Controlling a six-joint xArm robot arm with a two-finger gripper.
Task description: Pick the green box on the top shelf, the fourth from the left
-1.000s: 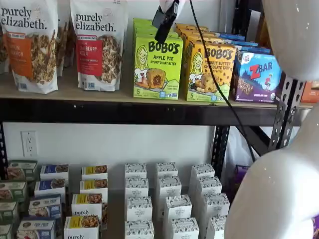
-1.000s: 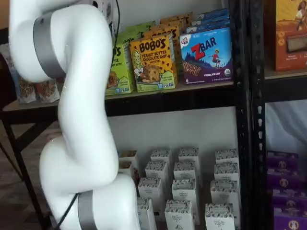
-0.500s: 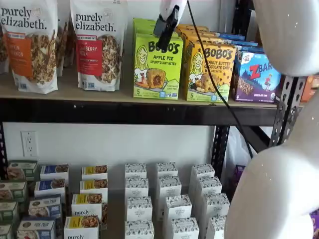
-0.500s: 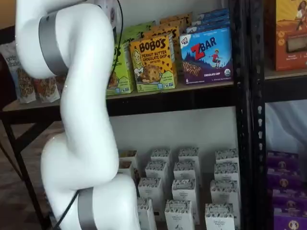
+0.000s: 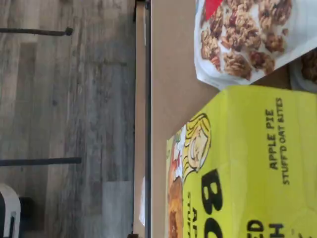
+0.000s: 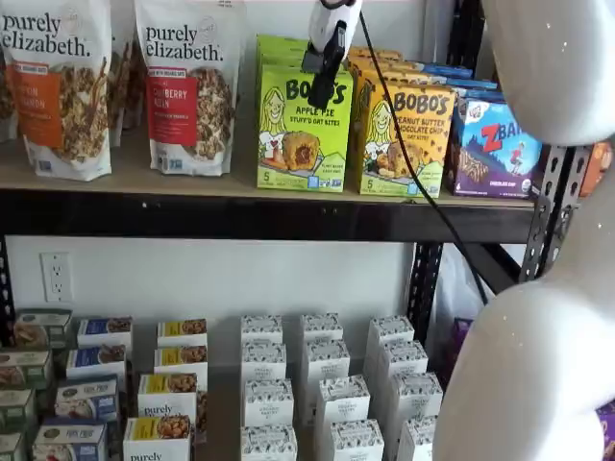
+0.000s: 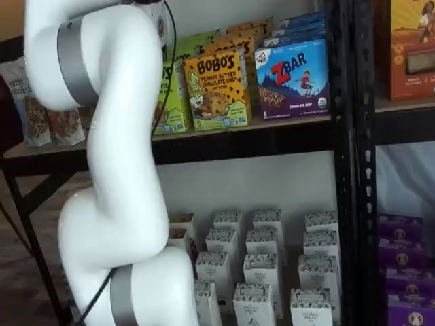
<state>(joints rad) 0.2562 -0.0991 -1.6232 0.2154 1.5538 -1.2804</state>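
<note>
The green box (image 6: 304,128) stands upright at the front edge of the top shelf (image 6: 240,215), its printed face turned out toward the aisle as a carton is displayed for a shopper. More green cartons sit in a row behind it, so it is the 1 that can be taken without disturbing the rest. In the wrist view the same lime face (image 5: 247,163) fills much of the picture, with the tan board running alongside it.

The gripper (image 6: 327,67) hangs directly in front of the box's upper right corner, just beside it and, as far as can be judged, not yet touching. It shows side-on as 1 dark shape under its white body, so the frames alone do not reveal a gap; the jaws stand at their widest, with nothing between them. That fits an approach: spread wide so the carton can pass between the fingers.

Just to the gripper's right is the orange-yellow Bobo's carton (image 6: 404,139), set close against the green box. That tight gap is the likely difficulty, since a finger must slip between the 2 cartons. Beyond it stands the blue Zbar box (image 6: 498,146). On the gripper's other side are the granola bags (image 6: 187,86), a little apart from the green box. The small white cartons (image 6: 322,384) sit well below, on the lower level.
</note>
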